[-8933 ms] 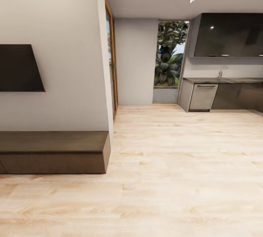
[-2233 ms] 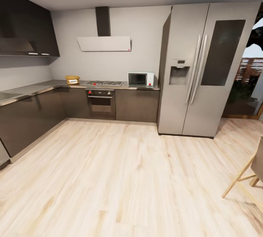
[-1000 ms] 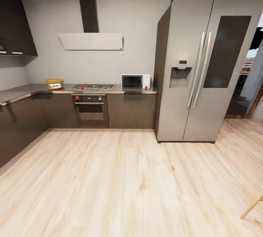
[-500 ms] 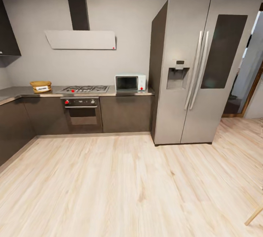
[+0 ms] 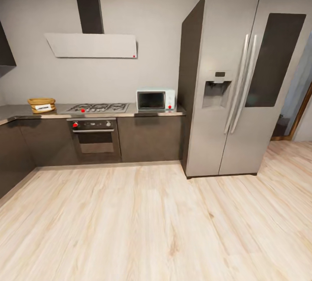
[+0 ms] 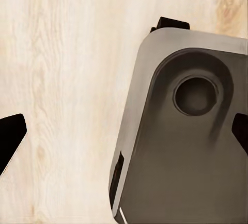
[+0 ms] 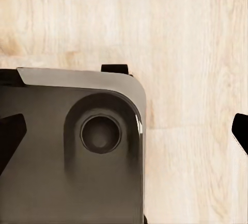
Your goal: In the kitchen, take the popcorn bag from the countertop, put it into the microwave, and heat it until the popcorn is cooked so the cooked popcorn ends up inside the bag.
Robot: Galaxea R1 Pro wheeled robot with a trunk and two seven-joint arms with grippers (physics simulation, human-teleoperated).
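Across the kitchen, the tan popcorn bag (image 5: pixel 41 104) with its white label sits on the grey countertop (image 5: pixel 17 110) at the far left, left of the hob. The pale microwave (image 5: pixel 155 99) stands with its door shut at the countertop's right end, against the fridge. In the left wrist view my left gripper (image 6: pixel 124 135) is open over the wooden floor and the robot's grey base (image 6: pixel 181 146), holding nothing. In the right wrist view my right gripper (image 7: pixel 124 133) is open too, above the base (image 7: pixel 67 146).
A steel gas hob (image 5: pixel 99 108) with a built-in oven (image 5: pixel 93 139) below lies between bag and microwave, under a white hood (image 5: pixel 91 45). A tall steel fridge (image 5: pixel 242 77) stands right of the counter. Pale wooden floor (image 5: pixel 147 220) stretches from me to the cabinets.
The view has swung from a living room with a TV to the kitchen and drawn slightly closer. This is the camera's shift; bag and microwave stay in place.
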